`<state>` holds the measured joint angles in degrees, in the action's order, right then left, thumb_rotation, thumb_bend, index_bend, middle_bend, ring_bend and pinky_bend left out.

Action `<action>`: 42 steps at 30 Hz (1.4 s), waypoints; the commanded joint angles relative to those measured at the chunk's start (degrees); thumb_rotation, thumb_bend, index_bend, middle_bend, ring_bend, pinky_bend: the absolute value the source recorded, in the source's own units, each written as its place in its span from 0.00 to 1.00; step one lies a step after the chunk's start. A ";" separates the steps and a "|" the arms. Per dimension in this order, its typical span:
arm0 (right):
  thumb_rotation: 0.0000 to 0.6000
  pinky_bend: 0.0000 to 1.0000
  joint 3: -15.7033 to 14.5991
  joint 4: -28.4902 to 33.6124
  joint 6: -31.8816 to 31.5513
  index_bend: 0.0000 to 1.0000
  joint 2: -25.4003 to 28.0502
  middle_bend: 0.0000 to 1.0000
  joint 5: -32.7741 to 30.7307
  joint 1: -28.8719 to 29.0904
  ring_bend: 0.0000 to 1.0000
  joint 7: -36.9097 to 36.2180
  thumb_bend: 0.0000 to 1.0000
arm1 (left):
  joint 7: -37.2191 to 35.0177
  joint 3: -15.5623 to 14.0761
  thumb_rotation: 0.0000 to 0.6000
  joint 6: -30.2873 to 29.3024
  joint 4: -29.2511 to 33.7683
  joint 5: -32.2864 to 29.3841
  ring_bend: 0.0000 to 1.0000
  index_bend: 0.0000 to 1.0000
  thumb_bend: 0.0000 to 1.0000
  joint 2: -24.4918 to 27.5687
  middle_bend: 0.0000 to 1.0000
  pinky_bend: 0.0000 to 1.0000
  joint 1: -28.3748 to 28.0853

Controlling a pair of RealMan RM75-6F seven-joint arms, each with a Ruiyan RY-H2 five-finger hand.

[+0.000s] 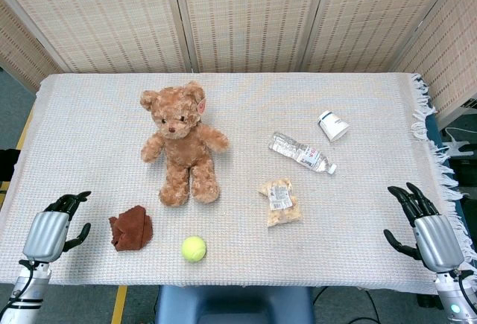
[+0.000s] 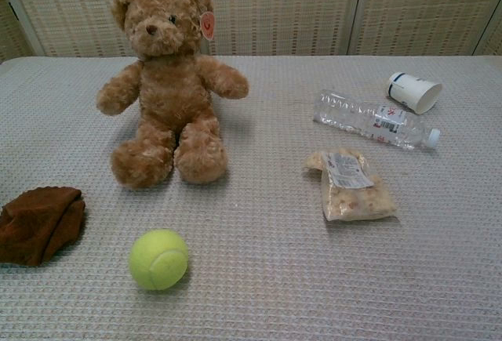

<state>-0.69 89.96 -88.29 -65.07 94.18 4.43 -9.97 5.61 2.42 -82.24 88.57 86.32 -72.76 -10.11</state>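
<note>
My left hand hovers at the table's front left corner, holding nothing, its fingers apart and curved; the brown cloth lies just to its right. At the front right edge my right hand is likewise empty with its fingers spread; the snack bag is well to its left. A brown teddy bear sits upright left of centre. A yellow tennis ball rests near the front edge. Neither hand shows in the chest view.
A clear plastic bottle lies on its side right of centre, with a tipped white paper cup behind it. A pale woven cloth covers the table, fringed at its right edge. Woven screens stand behind.
</note>
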 commanded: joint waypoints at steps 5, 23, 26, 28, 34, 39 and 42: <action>1.00 0.19 -0.17 0.13 0.19 0.09 0.13 0.12 0.11 -0.10 0.00 -0.03 0.19 | 0.54 0.00 1.00 0.24 -0.21 -0.28 0.21 0.18 0.37 -0.24 0.28 0.41 -0.04; 1.00 0.19 1.95 -2.35 -4.94 0.08 -1.08 0.12 1.53 -0.84 0.00 -1.88 0.19 | 7.81 9.82 1.00 1.00 -3.15 -10.92 0.31 0.22 0.37 -14.22 0.36 0.47 -4.96; 1.00 0.19 1.52 -2.56 -3.93 0.08 -0.58 0.12 1.95 -0.36 0.00 -3.37 0.19 | 9.22 11.70 1.00 2.00 -4.90 -12.96 0.31 0.21 0.37 -16.82 0.34 0.45 -6.80; 1.00 0.19 1.26 -2.55 -3.58 0.08 -0.22 0.12 2.28 -0.16 0.00 -4.27 0.19 | 10.20 12.88 1.00 2.77 -5.98 -14.52 0.31 0.21 0.37 -18.25 0.33 0.45 -7.94; 1.00 0.19 0.52 -2.76 -3.21 0.08 0.46 0.12 3.55 0.34 0.00 -7.44 0.19 | 17.02 16.89 1.00 7.83 -9.54 -23.17 0.23 0.13 0.37 -22.75 0.24 0.33 -12.61; 1.00 0.19 -0.16 -2.71 -2.42 0.08 0.97 0.12 3.97 0.62 0.00 -8.38 0.19 | 19.22 19.24 1.00 12.04 -10.46 -28.99 0.16 0.05 0.37 -24.54 0.16 0.28 -16.02; 1.00 0.19 -0.16 -2.46 -2.29 0.08 1.25 0.12 3.80 0.71 0.00 -8.75 0.19 | 19.75 19.79 1.00 13.71 -11.18 -31.12 0.15 0.03 0.37 -25.16 0.14 0.31 -17.35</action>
<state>-0.84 87.47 -90.59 -63.84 98.01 5.12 -18.71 24.79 21.61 -69.43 77.98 56.18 -97.31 -26.62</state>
